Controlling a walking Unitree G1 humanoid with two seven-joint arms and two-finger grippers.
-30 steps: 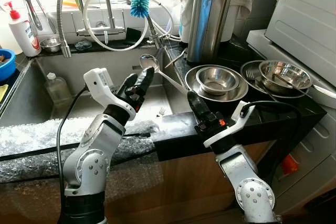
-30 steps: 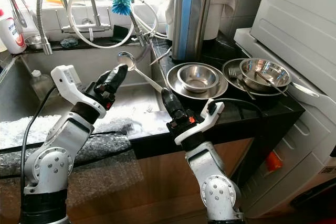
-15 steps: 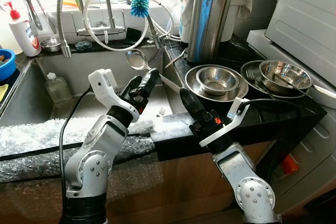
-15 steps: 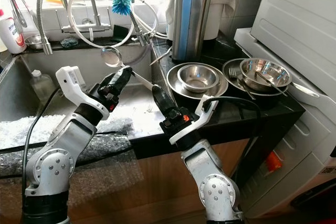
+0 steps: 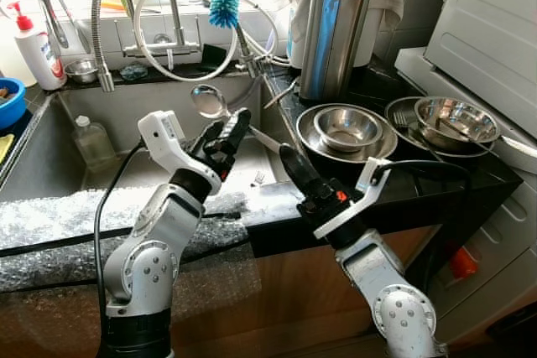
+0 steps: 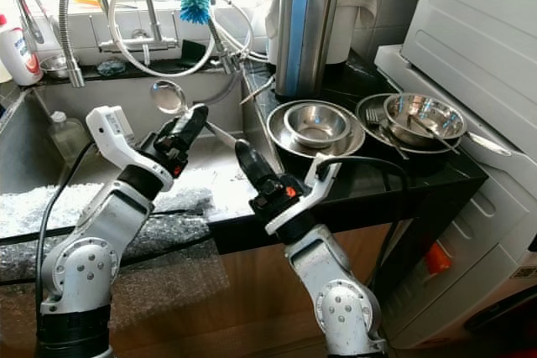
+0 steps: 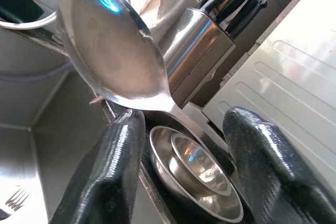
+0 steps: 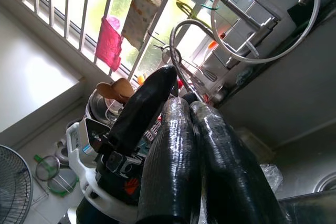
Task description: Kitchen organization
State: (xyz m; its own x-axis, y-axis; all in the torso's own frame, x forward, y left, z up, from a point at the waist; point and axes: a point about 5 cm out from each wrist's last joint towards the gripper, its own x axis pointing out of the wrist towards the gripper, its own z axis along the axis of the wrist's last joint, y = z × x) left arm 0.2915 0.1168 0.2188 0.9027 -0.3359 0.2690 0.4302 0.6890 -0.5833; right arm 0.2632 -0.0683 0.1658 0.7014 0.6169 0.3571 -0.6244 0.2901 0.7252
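Ladle (image 5: pixel 210 101) shifted left, knife block (image 5: pixel 333 29) behind

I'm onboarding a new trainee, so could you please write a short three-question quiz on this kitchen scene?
1. True or false: the right gripper is shut on the handle of the ladle.
2. Where do the left gripper's fingers stand? A) open on either side of the ladle's neck; B) clamped on the blue brush; C) inside the knife block.
3. Fill in: the ladle's bowl is held over the ____.

Key
1. True; the handle runs down into its closed fingers.
2. A; the left wrist view shows gaps on both sides.
3. Sink.
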